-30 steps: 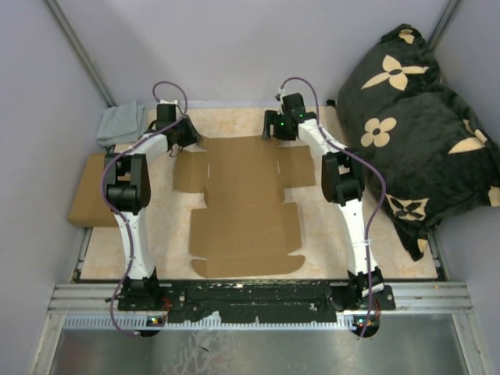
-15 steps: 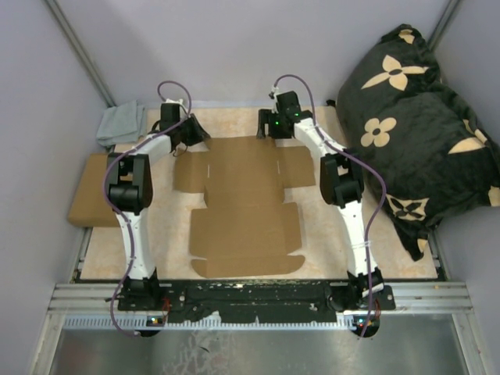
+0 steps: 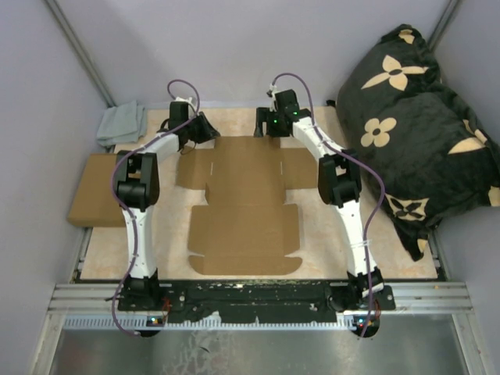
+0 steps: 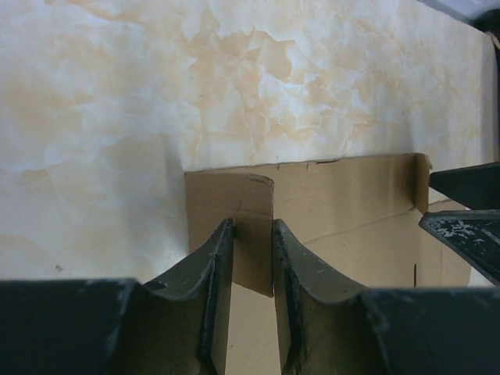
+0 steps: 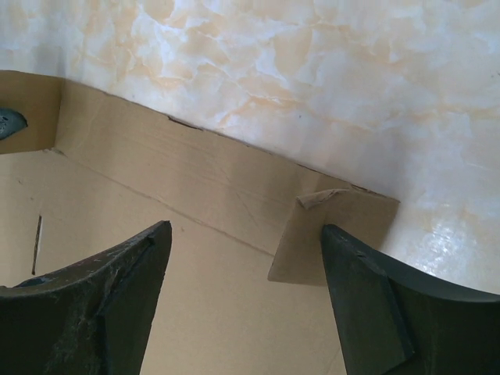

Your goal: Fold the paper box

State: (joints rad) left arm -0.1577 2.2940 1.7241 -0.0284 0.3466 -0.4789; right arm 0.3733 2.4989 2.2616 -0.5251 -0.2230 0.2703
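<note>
Brown paper box [image 3: 244, 207] flat, corner tabs [image 4: 234, 211] lifted | left jaws narrow astride tab, grip unclear | right jaws wide, empty

light: even, soft | shadows: faint | focus: sharp, wrist foregrounds blurred

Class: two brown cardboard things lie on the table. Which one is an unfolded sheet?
The paper box, the central one: a die-cut sheet with its flaps spread out. The plain cardboard box at the far left is a compact block.

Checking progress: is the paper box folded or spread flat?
Spread: the paper box lies flat, only its far corner tabs raised.
</note>
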